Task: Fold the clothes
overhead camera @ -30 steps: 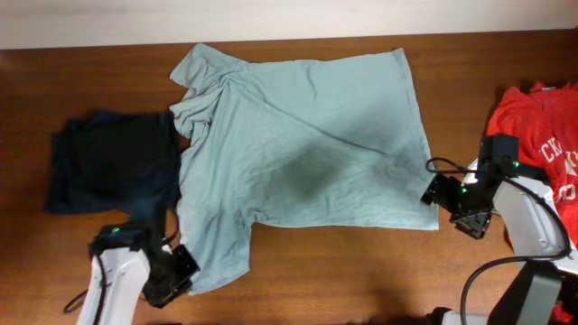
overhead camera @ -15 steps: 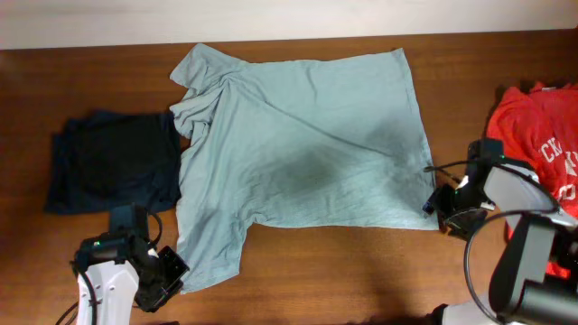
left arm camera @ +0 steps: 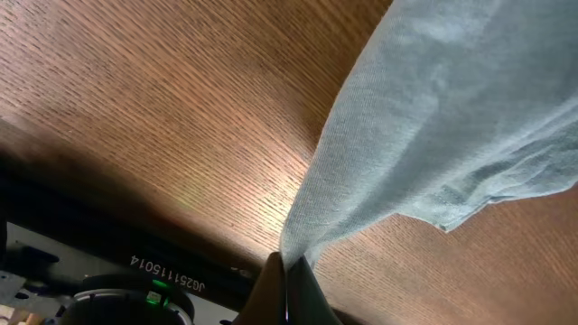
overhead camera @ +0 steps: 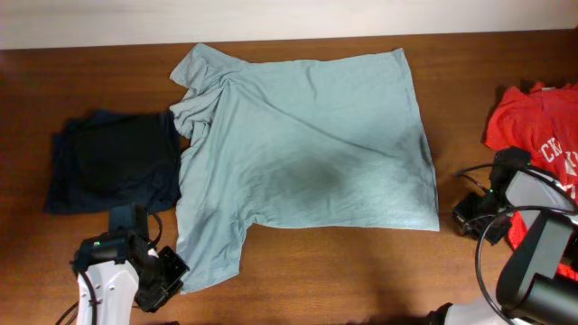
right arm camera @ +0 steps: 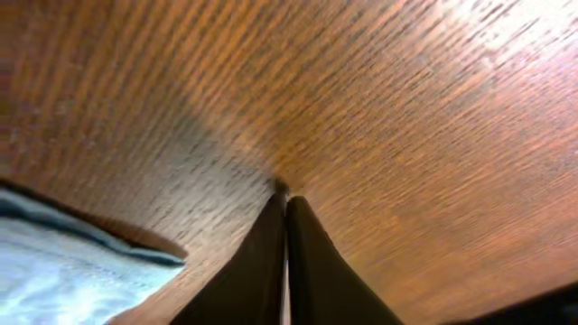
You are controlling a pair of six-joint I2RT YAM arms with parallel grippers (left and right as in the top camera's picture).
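Note:
A light blue T-shirt [overhead camera: 307,144] lies spread flat across the middle of the wooden table [overhead camera: 361,271]. My left gripper [overhead camera: 176,271] is at the shirt's lower left flap, shut on its edge. The left wrist view shows the fabric [left arm camera: 433,117] rising out of the pinched left gripper [left arm camera: 289,264]. My right gripper [overhead camera: 462,217] sits just right of the shirt's lower right corner, off the cloth. In the right wrist view the right gripper [right arm camera: 286,194] is shut with nothing in it, tips over bare wood. The shirt's corner [right arm camera: 54,266] lies to its lower left.
A dark navy garment [overhead camera: 113,162] lies folded at the left, touching the shirt's sleeve. A red printed garment [overhead camera: 533,122] lies bunched at the right edge, behind my right arm. Black cables trail by the right arm.
My right gripper has shut and drawn back to the right, off the shirt's lower right corner. The left arm shifted left early on, tugging the flap, then stayed still.

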